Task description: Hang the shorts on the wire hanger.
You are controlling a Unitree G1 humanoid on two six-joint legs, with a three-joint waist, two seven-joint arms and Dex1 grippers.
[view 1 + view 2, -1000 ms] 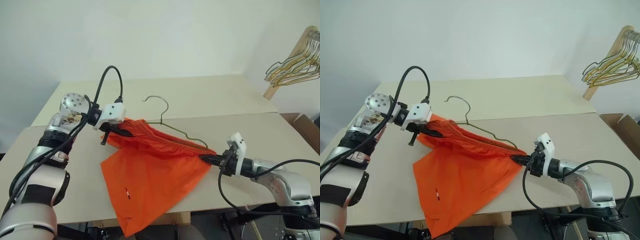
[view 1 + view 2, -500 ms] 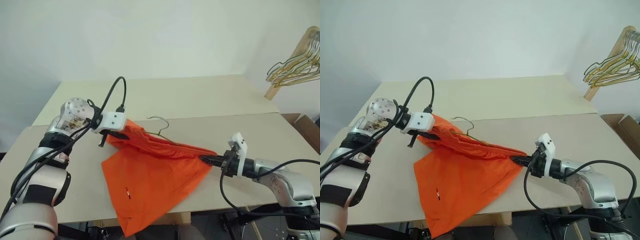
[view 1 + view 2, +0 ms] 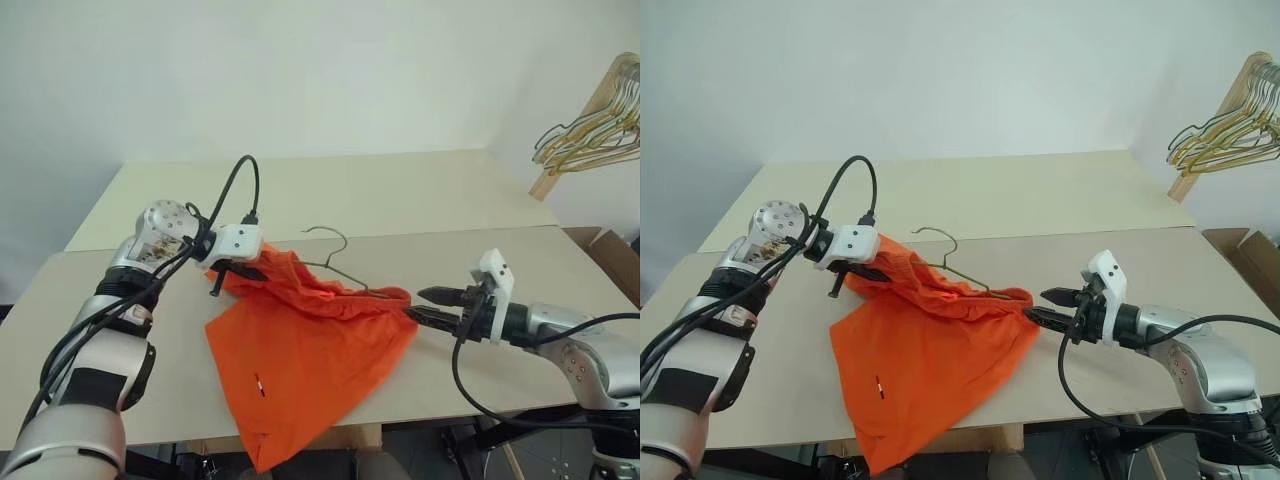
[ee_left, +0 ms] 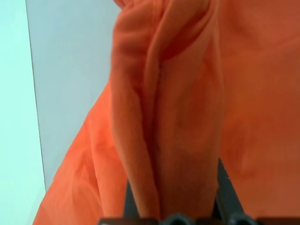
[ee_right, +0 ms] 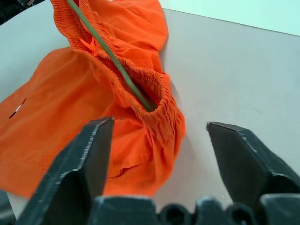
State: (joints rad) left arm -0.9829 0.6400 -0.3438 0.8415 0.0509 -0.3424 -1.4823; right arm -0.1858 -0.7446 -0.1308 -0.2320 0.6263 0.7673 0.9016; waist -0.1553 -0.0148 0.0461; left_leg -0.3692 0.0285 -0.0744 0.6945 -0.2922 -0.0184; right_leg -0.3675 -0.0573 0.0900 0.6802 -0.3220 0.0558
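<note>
right wrist view: shorts [image 5: 117,84] heaped on the table [image 5: 243,79], hanger [image 5: 110,58] wire running into the gathered waistband and ending inside its near fold. right gripper [image 5: 159,154] spread wide, holding nothing, just short of that fold. in the right eye view, shorts [image 3: 930,330] lying across the near table between the two arms, lower leg drooping over the front edge; hook of the hanger [image 3: 940,245] poking up and out of the cloth, well clear of the fabric. left gripper [image 3: 868,268] pinching the far waistband corner, lifted slightly off the board; in the left wrist view, orange cloth [image 4: 178,140] bunched tight between the fingers [image 4: 224,192].

judged step: seating the waistband over the near shoulder of the wire. best done by keeping the left pinch firm so the cloth stays taut, then closing the open jaws on elastic alone, not on the wire, and drawing outward along the frame. risk: slack elastic sliding off the wire end.

no brand or legible writing anywhere; only a small white tag mark [image 3: 878,381] on the lower leg, too small to read.
</note>
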